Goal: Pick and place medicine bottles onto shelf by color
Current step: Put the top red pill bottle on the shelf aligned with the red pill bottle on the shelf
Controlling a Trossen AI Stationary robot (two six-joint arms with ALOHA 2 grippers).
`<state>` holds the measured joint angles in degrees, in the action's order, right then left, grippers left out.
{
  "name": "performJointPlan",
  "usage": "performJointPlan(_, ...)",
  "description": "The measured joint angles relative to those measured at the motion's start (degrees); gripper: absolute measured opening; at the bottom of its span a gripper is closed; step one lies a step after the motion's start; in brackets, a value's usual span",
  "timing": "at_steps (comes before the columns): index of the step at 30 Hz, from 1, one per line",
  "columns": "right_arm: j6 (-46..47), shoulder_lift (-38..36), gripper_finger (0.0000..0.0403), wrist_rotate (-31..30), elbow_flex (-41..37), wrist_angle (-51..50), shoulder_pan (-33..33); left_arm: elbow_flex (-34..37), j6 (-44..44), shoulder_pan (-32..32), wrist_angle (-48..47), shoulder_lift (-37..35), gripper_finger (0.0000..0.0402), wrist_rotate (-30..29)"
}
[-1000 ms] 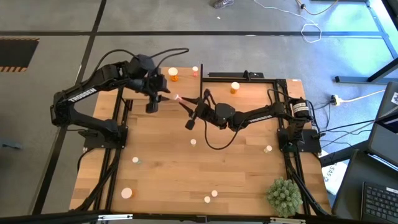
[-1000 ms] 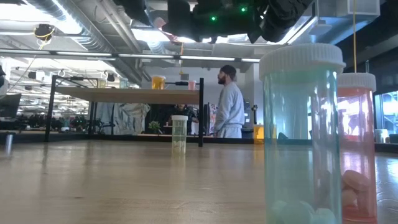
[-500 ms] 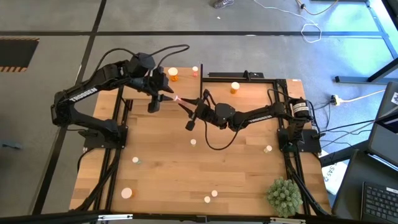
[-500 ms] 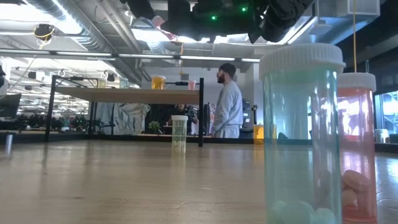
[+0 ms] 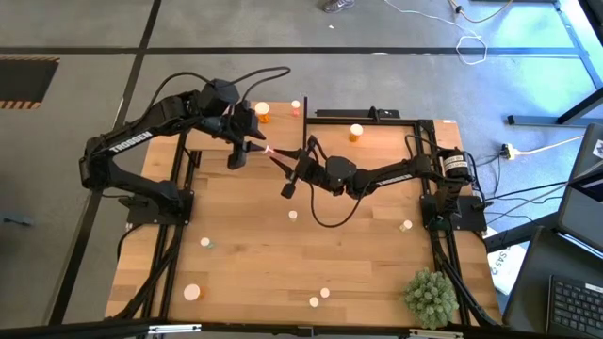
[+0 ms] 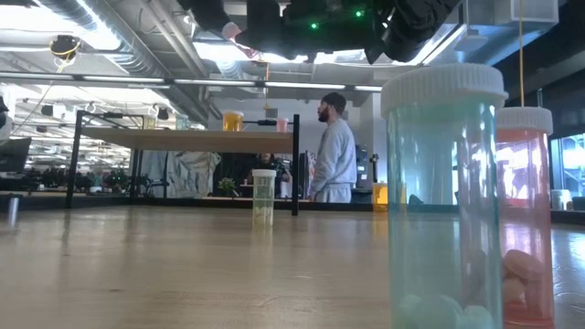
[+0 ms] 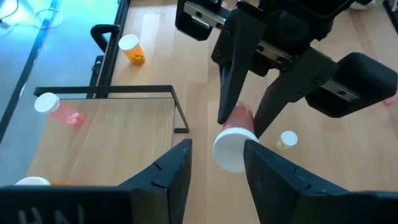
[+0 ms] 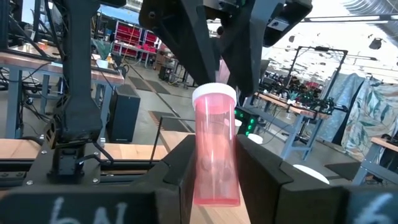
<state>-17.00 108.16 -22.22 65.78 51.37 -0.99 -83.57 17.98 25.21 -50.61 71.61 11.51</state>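
Note:
A pink medicine bottle (image 8: 214,149) with a white cap (image 7: 235,148) hangs in mid-air over the table's far middle. My right gripper (image 5: 280,154) is shut on it. My left gripper (image 5: 252,148) is open, its fingers (image 7: 177,168) standing on either side of the cap, with a gap showing on one side. The shelf (image 6: 183,139) carries an orange bottle (image 6: 232,121) and a pink one (image 6: 281,124). Several small bottles stand loose on the tabletop, one of them pale green (image 6: 263,196). My right gripper pinches the pink bottle's body (image 8: 214,186) at its base end between its two fingers. It comes nearly level from the table's right. The bottle sticks out beyond the fingertips with its cap end toward my left gripper, lifted clear of the table.
A spiky green plant ball (image 5: 431,294) sits at the near right corner. An orange bottle (image 5: 356,133) stands at the far right of the table. A teal bottle (image 6: 443,192) and a red one (image 6: 523,219) stand close to the low camera. A person (image 6: 336,151) stands in the room behind.
My left gripper has edged a little toward the table's right, closer around the bottle's cap. The right gripper and the bottle have kept still.

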Motion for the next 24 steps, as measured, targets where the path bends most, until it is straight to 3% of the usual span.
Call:
performJointPlan(13,0.0,0.0,0.0104,0.1,0.0,0.2,0.0,0.0,-1.5,0.0,-1.2,0.0,0.0140,2.2)
performJointPlan(20,0.0,0.0,0.0104,-0.1,0.0,0.3,0.0,0.0,-1.5,0.0,-1.4,0.0,0.0140,6.4)
performJointPlan(24,0.0,0.0,0.0104,-0.1,0.0,0.3,0.0,0.0,-1.4,0.0,-1.3,0.0,0.0140,5.1)
